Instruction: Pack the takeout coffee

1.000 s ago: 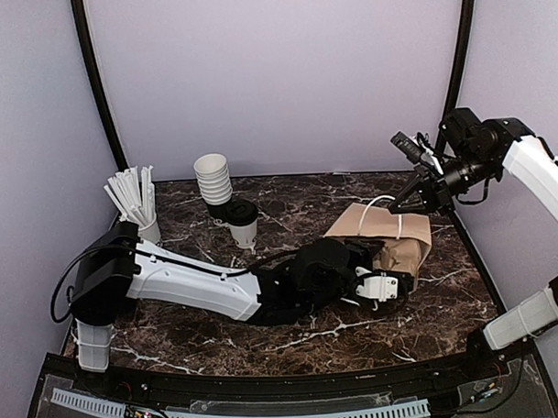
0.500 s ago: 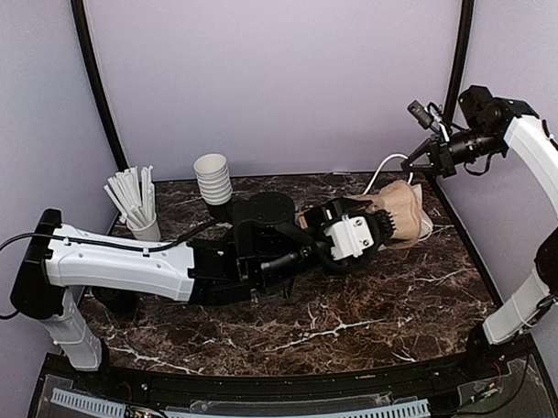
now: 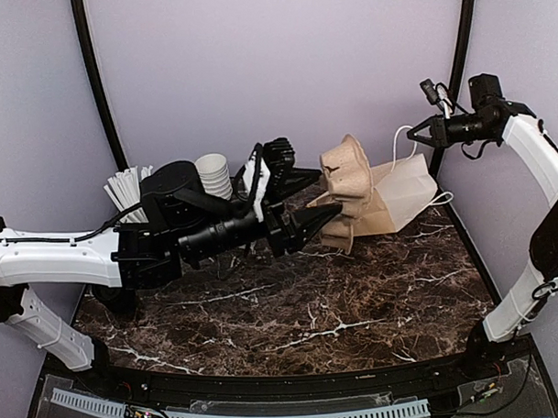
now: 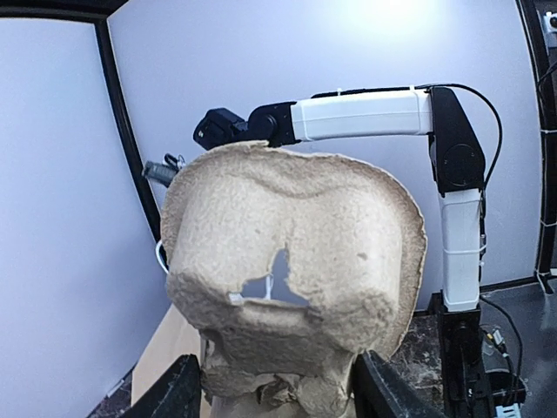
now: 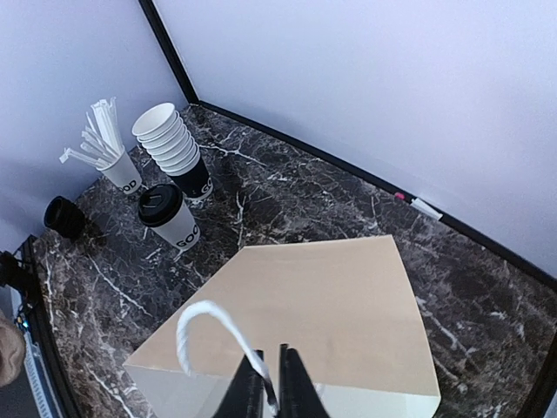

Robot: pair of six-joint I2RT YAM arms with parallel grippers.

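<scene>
Well left of right end effector [image 5: 269, 359] — loosening on bag handle [image 5: 209, 306] — lidded cup [image 5: 171, 216]

Black letters reading "GOO", the rest lost round the curve, run down the white side of the lidded coffee cup [image 5: 177, 225] just beside the stack of lidless cups [image 5: 171, 141]. The same letters mark the cup of white sticks [image 5: 122, 171] near that stack.

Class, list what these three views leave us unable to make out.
Top view: left arm hides the lidded coffee cup, shown only by the right wrist.
Right wrist: paper bag shows one flat side; most of its inside is hidden.
Left wrist: cup carrier hides most of the paper bag.
</scene>
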